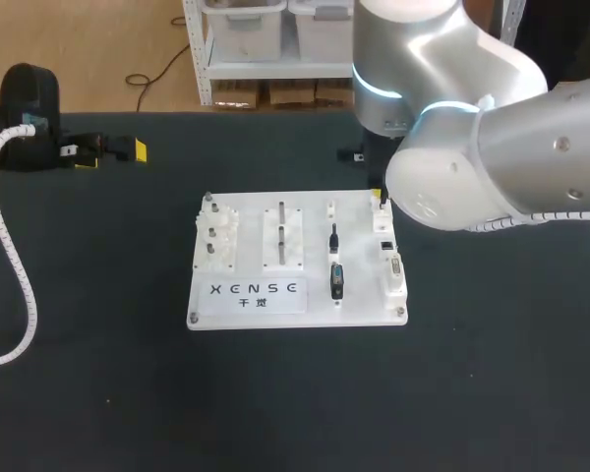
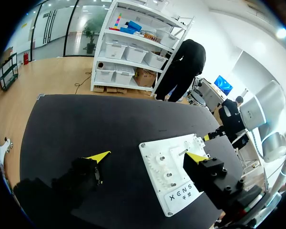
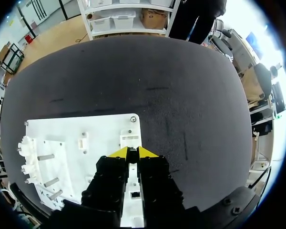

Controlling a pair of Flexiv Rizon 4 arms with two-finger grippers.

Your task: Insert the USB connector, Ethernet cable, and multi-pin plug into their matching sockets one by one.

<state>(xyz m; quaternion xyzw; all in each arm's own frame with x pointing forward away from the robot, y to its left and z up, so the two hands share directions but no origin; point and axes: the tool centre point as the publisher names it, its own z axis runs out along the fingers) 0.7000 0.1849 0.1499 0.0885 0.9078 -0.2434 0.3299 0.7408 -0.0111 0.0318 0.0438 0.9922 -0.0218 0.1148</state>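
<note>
Right wrist view: right jaws closed above white board (image 3: 100,129)

So the whole setup is carried by a table (image 1: 88,324) that's covered in a dark, near-black mat with a slightly speckled look. 1 white rectangular board (image 1: 251,211) is laid flat on it, roughly mid-table and a bit toward the right side, with its edges lined up more or less square with the table's edges. Small screws are seen at the board's corners, and dark print is carried on its near-left part. A tiny pale speck (image 1: 108,400) is also spotted on the mat, front-left, too small to be identified.
</note>
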